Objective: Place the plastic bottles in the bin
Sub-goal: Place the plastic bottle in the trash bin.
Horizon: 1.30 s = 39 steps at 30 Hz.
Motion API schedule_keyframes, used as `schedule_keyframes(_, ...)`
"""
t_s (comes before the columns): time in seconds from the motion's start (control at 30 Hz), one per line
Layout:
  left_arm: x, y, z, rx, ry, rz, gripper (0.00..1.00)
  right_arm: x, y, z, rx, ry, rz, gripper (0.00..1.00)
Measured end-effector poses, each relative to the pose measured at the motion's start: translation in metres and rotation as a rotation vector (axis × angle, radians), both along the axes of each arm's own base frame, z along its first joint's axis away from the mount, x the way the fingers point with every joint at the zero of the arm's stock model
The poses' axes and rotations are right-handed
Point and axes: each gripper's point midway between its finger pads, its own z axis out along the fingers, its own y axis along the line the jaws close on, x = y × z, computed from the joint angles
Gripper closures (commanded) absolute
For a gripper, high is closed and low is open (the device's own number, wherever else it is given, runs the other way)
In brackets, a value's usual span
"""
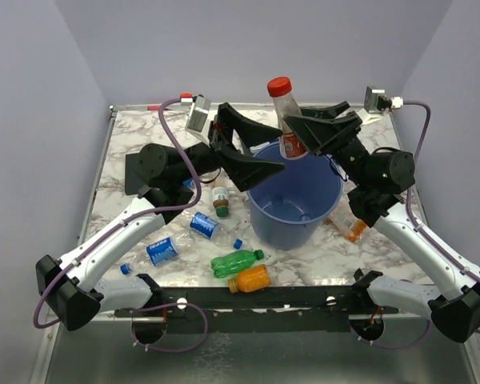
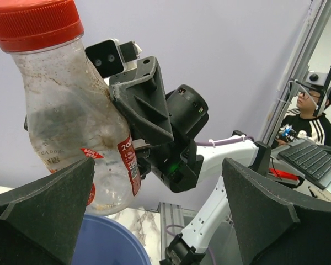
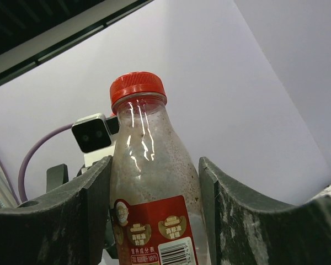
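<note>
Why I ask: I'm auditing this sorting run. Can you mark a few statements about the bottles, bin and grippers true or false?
1. The right gripper grips a red-capped bottle. True.
2. That bottle is lying flat. False: it is held upright above the bin.
3. The left gripper is open and empty. True.
4. The green bottle is inside the bin. False: it lies on the table, in front of the bin.
</note>
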Motion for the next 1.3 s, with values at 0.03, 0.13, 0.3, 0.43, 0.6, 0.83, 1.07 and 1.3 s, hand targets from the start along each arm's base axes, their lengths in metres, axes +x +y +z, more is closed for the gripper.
schedule_keyframes(0.03,0.001,-0.001,0.001,-0.004,-0.001,0.001,0.01,0.001,0.0,0.001,0.007,0.001,0.0,0.99)
schedule_keyframes(0.13,0.002,-0.002,0.004,-0.021,-0.003,0.005,0.01,0.001,-0.002,0.004,0.027,-0.002,0.004,0.99)
schedule_keyframes(0.3,0.005,0.0,0.005,-0.042,-0.004,0.043,0.01,-0.003,-0.004,0.007,0.033,-0.01,0.007,0.99)
schedule_keyframes(0.43,0.014,0.008,-0.007,-0.043,0.017,0.135,0.01,-0.016,-0.009,0.01,0.021,-0.029,0.004,0.99)
schedule_keyframes(0.6,0.017,0.013,-0.005,-0.052,0.01,0.178,0.01,-0.032,-0.019,0.022,0.034,-0.076,-0.005,0.99)
schedule_keyframes(0.83,0.019,-0.004,-0.006,-0.024,0.029,0.111,0.01,-0.02,-0.007,0.01,0.008,-0.051,0.011,0.99)
schedule_keyframes(1.07,0.011,-0.016,-0.012,0.0,0.033,0.055,0.01,-0.015,0.0,0.006,0.005,-0.035,0.041,0.99)
schedule_keyframes(1.3,0.013,-0.027,-0.016,0.015,0.044,0.033,0.24,-0.016,0.004,0.006,0.002,-0.033,0.06,0.99)
